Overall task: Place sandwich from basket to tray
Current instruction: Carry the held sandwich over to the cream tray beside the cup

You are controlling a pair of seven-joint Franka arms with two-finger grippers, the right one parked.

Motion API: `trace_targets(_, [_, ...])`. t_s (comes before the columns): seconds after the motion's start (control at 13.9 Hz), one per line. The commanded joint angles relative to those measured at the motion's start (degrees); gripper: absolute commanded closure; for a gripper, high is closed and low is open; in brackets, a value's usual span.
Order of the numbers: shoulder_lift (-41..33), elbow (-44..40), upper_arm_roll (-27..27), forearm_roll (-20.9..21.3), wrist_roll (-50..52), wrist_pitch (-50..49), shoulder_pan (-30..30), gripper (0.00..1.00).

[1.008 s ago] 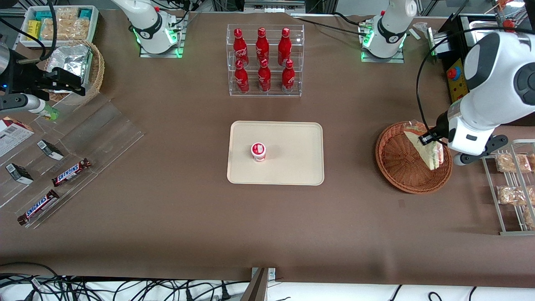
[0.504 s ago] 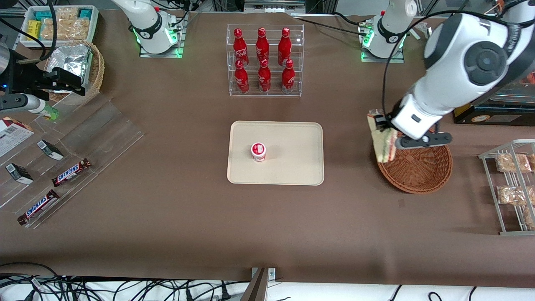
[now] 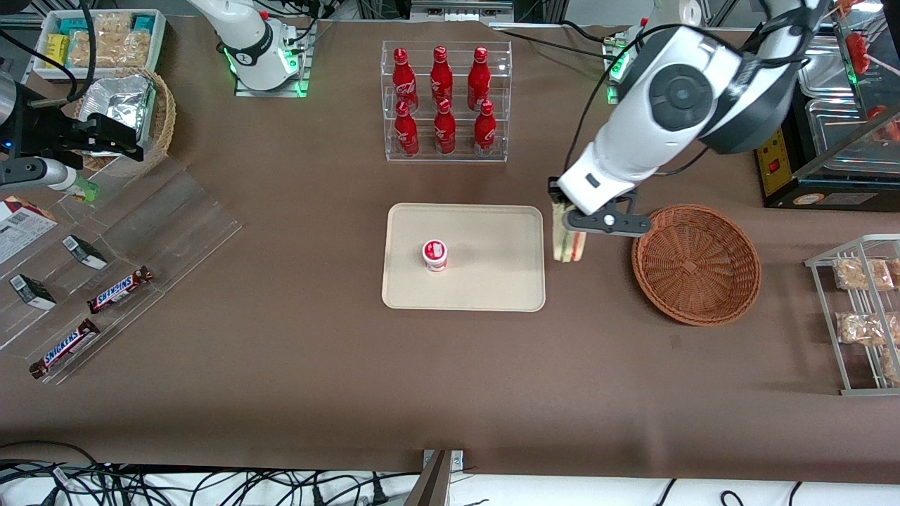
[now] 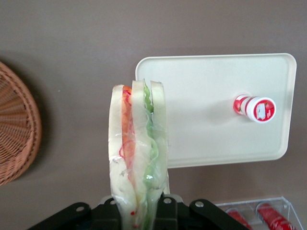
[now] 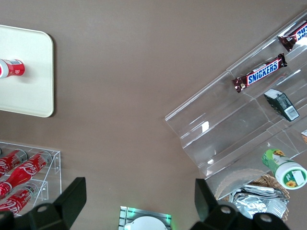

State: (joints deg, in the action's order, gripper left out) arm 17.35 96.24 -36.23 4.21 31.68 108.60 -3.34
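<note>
While the gripper (image 3: 568, 226) clamps the sandwich (image 3: 568, 244) between its fingers, the wedge hangs below it above the table, between the tray (image 3: 492, 281) and the basket (image 3: 696, 263), just beside the tray's edge.

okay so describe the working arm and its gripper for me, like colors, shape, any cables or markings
The working arm has glossy white rounded shells with dark grey joint sections and a round dark grey cap on one joint. A black cable loops along it. Its white wrist block carries a small dark rectangular mark. The gripper, just past the tray's edge toward the basket, has black fingers on a black bracket with screws.
</note>
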Motion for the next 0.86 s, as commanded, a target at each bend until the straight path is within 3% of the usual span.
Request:
trace_targets(0.0, [5.7, -0.3, -0.3, 7.3, 9.4, 5.2, 4.5, 1.0])
trace_targets(0.22, [12.6, -0.3, -0.2, 15.5, 18.0, 10.0, 7.9, 1.0])
trace_targets(0.58, [21.2, -0.3, 0.3, 25.9, 23.2, 13.6, 11.0, 1.0])
trace_targets(0.79, [23.3, -0.3, 0.4, 27.6, 24.3, 13.6, 12.1, 1.0])
